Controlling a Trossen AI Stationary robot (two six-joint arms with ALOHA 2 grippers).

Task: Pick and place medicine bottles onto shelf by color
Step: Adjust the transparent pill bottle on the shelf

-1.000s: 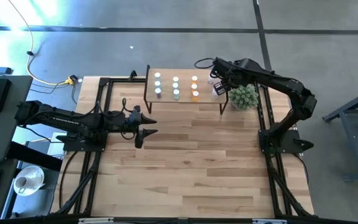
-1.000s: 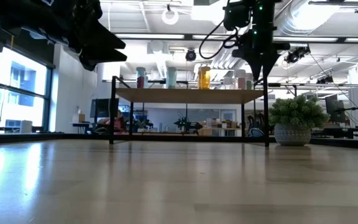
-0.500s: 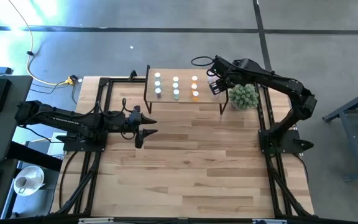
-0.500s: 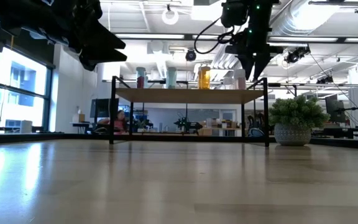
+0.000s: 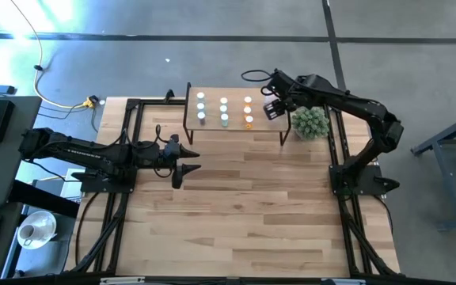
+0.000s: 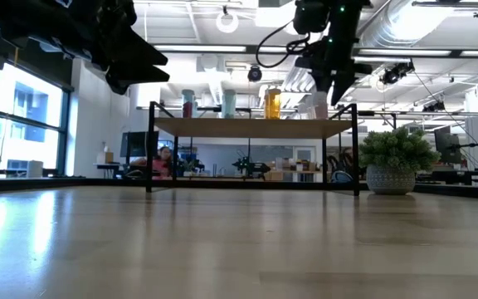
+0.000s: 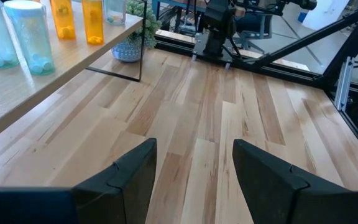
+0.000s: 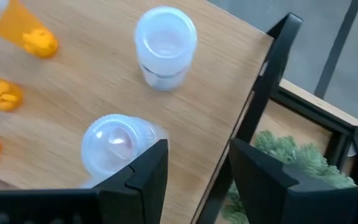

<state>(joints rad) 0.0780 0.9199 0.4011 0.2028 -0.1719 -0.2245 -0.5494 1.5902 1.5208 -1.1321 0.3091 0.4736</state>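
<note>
Wood shelf (image 5: 236, 93) bears sorted bottles (image 5: 224, 111); right gripper (image 8: 194, 168), jaws spread and empty, could topple a clear bottle (image 8: 114, 146) if lowered; left gripper (image 7: 194, 165), spread, waits mid-table.

No text, label, brand or number can be read anywhere. The bottles (image 8: 165, 45) show plain bodies and blank caps (no print in any view). The shelf (image 5: 232, 119) bears no marking.
</note>
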